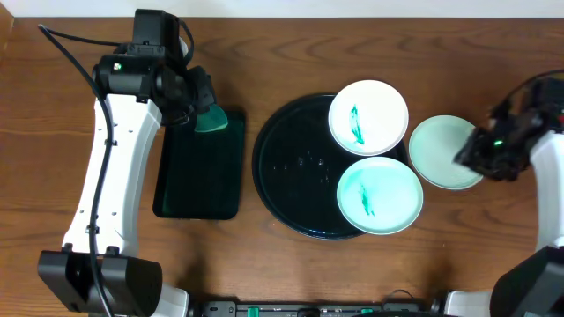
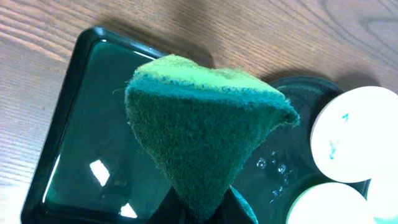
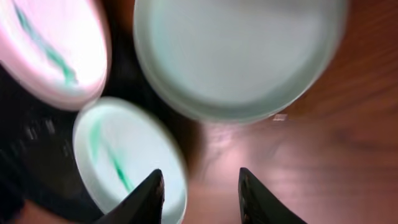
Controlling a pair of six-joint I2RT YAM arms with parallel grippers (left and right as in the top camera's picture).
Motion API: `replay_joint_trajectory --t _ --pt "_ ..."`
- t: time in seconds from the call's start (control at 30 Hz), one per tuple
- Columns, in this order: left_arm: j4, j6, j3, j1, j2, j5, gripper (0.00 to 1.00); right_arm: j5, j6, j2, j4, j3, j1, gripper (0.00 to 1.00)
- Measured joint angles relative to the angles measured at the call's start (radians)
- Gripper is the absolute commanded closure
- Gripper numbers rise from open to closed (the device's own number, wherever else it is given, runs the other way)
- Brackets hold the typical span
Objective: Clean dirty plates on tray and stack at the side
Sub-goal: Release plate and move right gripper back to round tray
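A green sponge (image 2: pixel 211 143), half hidden overhead, is seen clenched in the left gripper (image 2: pixel 205 214) by its wrist view, while the right gripper (image 3: pixel 200 196) is shown spread and empty.

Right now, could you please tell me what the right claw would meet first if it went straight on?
Likely bare tabletop between the clean mint plate and the streaked mint plate, though blur leaves depth unclear.

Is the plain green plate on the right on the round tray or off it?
Off. The plain plate lies on the wooden table, just beside the rim of the tray.
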Motion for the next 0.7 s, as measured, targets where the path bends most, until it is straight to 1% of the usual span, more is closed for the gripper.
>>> replay_joint_trajectory --t 0.1,0.23,0.3,0.4,0.43,0.7 --pt "-0.005 0.01 0.0 0.0 0.0 0.0 0.93 -0.011 -0.011 0.012 0.004 -0.111 0.108 0.66" --pt "-0.004 0.011 0.0 0.0 0.0 0.0 0.93 -0.01 -0.004 0.018 0.071 -0.252 0.144 0.7" --pt "-0.004 0.011 0.0 0.0 0.0 0.0 0.93 -0.01 -0.003 0.02 0.09 -0.3 0.144 0.77" --pt "-0.005 0.011 0.0 0.0 0.0 0.0 0.93 -0.011 -0.002 0.021 0.118 -0.348 0.144 0.96" --pt "-0.005 0.011 0.0 0.0 0.0 0.0 0.93 -0.011 0.002 0.021 0.124 -0.352 0.144 0.99" --pt "-0.005 0.013 0.0 0.0 0.0 0.0 0.93 -0.049 0.0 0.009 0.154 -0.354 0.153 0.99"
